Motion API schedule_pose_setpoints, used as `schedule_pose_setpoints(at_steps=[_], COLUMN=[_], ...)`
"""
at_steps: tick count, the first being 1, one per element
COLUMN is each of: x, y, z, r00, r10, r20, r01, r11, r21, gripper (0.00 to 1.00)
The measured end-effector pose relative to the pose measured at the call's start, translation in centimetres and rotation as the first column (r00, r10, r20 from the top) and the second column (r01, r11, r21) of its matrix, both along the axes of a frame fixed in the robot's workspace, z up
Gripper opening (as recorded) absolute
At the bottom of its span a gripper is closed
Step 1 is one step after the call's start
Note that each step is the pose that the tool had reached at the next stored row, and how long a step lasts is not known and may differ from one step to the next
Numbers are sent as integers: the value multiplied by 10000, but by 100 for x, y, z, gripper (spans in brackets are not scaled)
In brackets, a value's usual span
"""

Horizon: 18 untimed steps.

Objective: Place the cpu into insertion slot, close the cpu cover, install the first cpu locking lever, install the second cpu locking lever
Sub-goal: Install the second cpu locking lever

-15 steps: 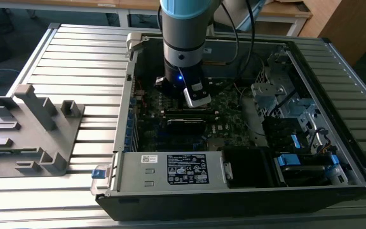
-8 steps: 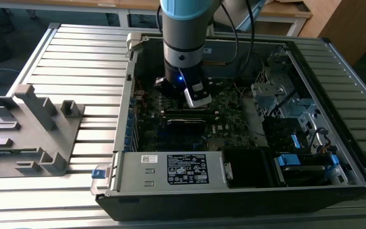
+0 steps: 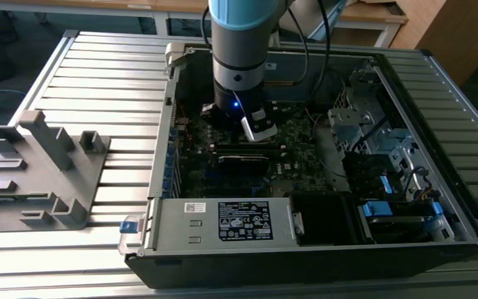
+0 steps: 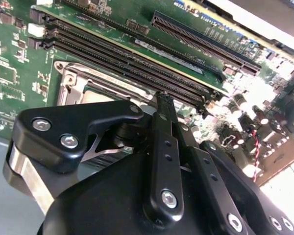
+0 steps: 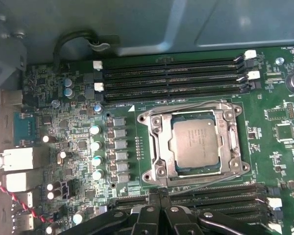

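Note:
The cpu (image 5: 195,141), a dull silver-grey square, lies flat in the insertion slot (image 5: 173,167) on the green motherboard. The silver cpu cover (image 5: 156,142) is folded down around it, and the chip's top shows through the cover's cut-out. Thin wire levers run along two opposite edges of the cover (image 5: 186,105) (image 5: 210,180). My gripper (image 5: 159,192) hangs just off the socket's edge, over the black memory slots. Its black fingers (image 4: 162,105) are pressed together with nothing between them. In the exterior view the gripper (image 3: 248,134) is down inside the open computer case.
Long black memory slots (image 5: 171,73) flank the socket on both sides. A row of capacitors (image 5: 95,152) stands beside it. The case walls (image 3: 160,162), a labelled power supply (image 3: 222,221) and a drive cage (image 3: 372,134) ring the board. A grey fixture (image 3: 44,168) sits at the exterior view's left.

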State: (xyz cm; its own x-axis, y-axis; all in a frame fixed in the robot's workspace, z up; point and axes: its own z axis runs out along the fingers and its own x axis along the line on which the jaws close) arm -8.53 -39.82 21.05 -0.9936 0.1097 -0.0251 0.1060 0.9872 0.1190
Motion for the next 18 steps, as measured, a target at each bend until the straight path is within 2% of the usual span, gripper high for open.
schedule_pose_setpoints(at_steps=[5, 10, 18], x=[-4, -6, -64], y=[7, 8, 7], z=[-65, -69, -102], r00=[10000, 10000, 10000], r10=[6, 5, 6], r20=[0, 1, -1], r01=[-6, -5, -6], r11=[10000, 10000, 10000], r21=[0, 0, -2], gripper=[10, 10, 10])
